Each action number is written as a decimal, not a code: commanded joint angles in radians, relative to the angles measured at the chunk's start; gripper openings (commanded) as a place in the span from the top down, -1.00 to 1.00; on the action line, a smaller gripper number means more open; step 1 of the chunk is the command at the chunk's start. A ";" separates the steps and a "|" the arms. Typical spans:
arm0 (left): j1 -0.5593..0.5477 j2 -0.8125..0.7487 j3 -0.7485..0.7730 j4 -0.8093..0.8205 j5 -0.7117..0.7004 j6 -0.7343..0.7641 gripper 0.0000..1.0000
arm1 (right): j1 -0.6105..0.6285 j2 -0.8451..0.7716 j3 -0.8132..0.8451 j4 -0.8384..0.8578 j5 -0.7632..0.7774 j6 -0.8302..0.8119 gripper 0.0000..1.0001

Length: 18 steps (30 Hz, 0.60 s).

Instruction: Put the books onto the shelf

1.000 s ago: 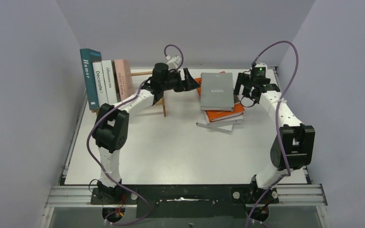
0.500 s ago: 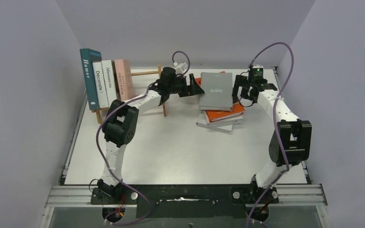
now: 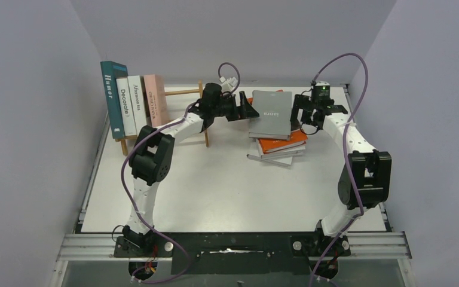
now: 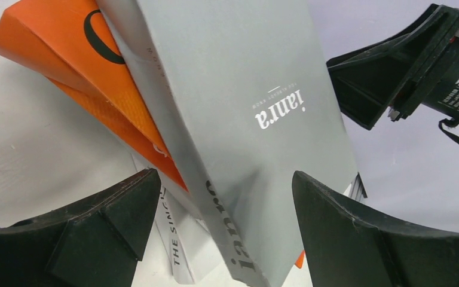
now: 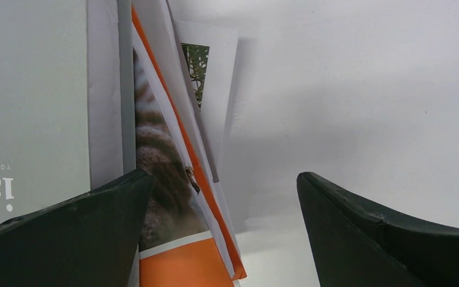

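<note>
With jaws wide and empty, the left gripper [image 4: 221,197] straddles one edge of the grey book [image 4: 245,101], the right gripper [image 5: 224,185] the opposite edge of the stack [image 5: 173,179], beside bare table [image 5: 364,89].

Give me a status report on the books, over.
Left gripper open, straddling edge of grey book; right gripper open beside the stack. Grey book lies atop the stack, ungripped. Four books upright on the shelf. No obstacle seen.

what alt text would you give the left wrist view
A grey book titled "ianra" lies on top of a stack, its near corner between the black fingers of the wide-open left gripper. Under it sit an orange book and a white book on the white table, with the right gripper at upper right.
</note>
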 commanded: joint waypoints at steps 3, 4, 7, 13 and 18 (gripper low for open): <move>-0.003 0.016 0.024 0.089 0.066 -0.036 -0.64 | 0.024 -0.020 0.034 0.053 -0.013 -0.025 -0.96; -0.002 0.018 0.027 0.086 0.070 -0.037 -0.64 | 0.025 -0.018 0.034 0.055 -0.016 -0.025 -0.96; -0.003 0.026 0.033 0.074 0.073 -0.036 -0.63 | 0.031 -0.011 0.034 0.063 -0.021 -0.028 -0.96; -0.002 0.041 0.043 0.034 0.063 -0.019 -0.64 | 0.036 0.003 0.045 0.062 -0.022 -0.029 -0.95; 0.000 0.058 0.050 0.049 0.082 -0.032 -0.64 | 0.039 0.008 0.047 0.065 -0.028 -0.034 -0.96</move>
